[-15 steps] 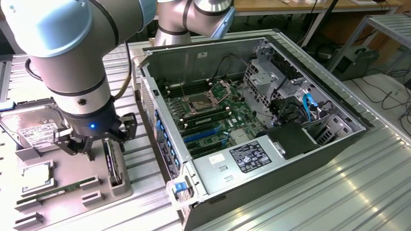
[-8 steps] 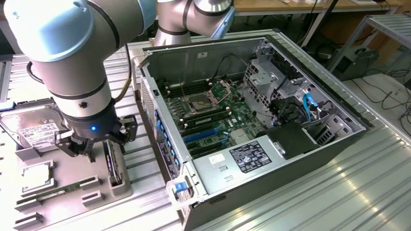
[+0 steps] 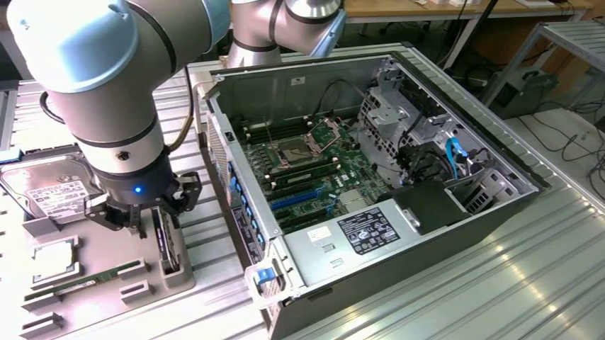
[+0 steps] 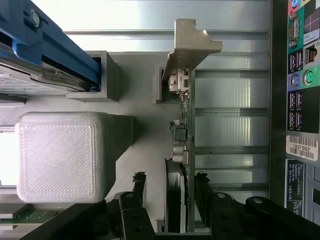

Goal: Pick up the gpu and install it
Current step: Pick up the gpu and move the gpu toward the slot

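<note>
Black gripper astride thin dark gpu card with silver end bracket, card on edge in grey plastic holder, fingers spread, gap on one side.

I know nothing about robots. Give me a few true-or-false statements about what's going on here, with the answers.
1. The gpu stands on edge in the gray holder, outside the computer case. True.
2. The gpu is already installed inside the computer. False: it sits in the holder beside the case.
3. The gripper has one finger on each side of the gpu. True.
4. The computer case is closed up. False: its side is open and the motherboard shows.
5. The gripper is lifting the hard drive. False: the hard drive lies in the holder, toward the exterior view's left of the gripper.
</note>
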{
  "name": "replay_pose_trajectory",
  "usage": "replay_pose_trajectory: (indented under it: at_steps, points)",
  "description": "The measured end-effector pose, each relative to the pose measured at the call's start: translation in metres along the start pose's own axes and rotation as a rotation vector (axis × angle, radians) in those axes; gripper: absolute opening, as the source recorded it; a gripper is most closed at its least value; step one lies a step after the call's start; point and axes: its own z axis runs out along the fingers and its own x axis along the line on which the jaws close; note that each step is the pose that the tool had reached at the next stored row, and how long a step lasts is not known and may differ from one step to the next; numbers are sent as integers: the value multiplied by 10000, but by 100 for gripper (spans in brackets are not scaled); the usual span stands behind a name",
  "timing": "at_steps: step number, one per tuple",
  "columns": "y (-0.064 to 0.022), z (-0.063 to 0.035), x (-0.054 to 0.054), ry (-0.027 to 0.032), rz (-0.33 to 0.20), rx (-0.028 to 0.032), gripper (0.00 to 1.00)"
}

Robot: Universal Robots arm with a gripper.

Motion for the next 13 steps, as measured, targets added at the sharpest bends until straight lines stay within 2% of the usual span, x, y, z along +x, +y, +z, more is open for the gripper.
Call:
replay_pose_trajectory:
  at_steps: [10, 11, 12, 13]
  points:
    - [-8, 8, -3, 1, 0, 4, 51]
    - [-8, 9, -4, 1, 0, 3, 50]
    - [-8, 10, -4, 0, 0, 3, 43]
    - [-8, 11, -6, 0, 0, 3, 43]
